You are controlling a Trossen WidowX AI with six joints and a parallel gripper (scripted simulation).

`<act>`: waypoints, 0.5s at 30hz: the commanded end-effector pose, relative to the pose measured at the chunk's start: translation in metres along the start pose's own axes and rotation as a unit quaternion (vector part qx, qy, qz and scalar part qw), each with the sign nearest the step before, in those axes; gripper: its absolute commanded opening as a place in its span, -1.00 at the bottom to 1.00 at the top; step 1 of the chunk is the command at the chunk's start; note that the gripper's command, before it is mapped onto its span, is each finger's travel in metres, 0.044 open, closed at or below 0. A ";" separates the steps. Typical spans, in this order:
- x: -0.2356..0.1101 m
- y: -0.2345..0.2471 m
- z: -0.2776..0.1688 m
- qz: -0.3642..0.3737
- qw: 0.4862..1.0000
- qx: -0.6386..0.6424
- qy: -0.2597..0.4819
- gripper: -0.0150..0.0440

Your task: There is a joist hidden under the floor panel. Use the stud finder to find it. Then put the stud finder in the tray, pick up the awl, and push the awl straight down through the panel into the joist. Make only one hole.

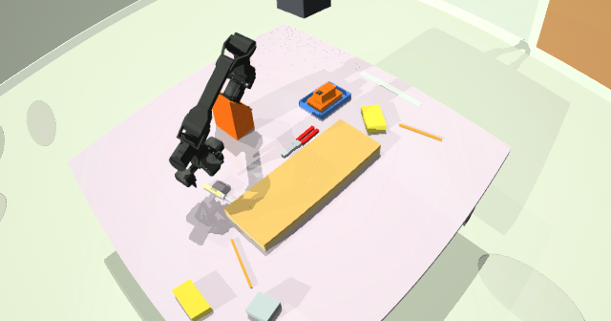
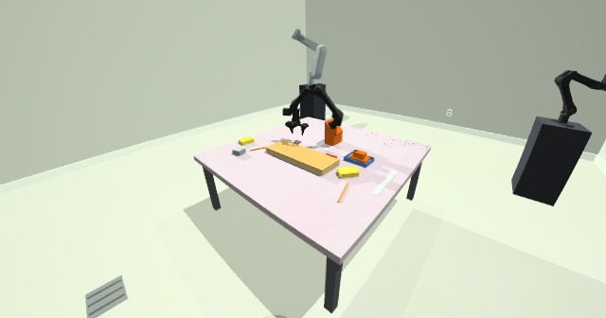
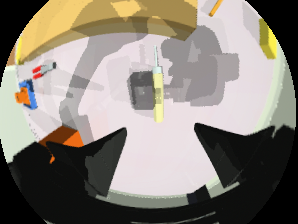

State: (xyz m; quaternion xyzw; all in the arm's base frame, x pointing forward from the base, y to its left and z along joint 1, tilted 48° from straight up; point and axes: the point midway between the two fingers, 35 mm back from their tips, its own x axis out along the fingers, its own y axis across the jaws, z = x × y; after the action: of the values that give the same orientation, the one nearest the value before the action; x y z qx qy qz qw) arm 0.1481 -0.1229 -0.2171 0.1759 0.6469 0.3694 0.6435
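Hovering over slim yellow-handled awl [image 3: 158, 92] on pink bench [image 1: 382, 245] — black jaws spread wide (nothing held); lower straight, centre handle between fingers, then clamp.

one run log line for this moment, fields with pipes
stage: reaching for awl | claw: open, empty, above awl | stud finder: in tray | panel: no hole seen
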 end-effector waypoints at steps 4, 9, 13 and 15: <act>0.008 -0.001 0.002 0.002 1.000 0.003 -0.002 1.00; 0.016 -0.001 0.003 0.002 1.000 0.003 -0.002 1.00; 0.023 -0.001 0.003 0.002 1.000 0.003 -0.002 1.00; 0.026 -0.001 0.004 0.002 1.000 0.003 -0.002 1.00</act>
State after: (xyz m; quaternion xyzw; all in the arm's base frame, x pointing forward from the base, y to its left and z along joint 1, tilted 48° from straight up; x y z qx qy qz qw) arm 0.1498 -0.1090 -0.2320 0.1759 0.6465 0.3695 0.6438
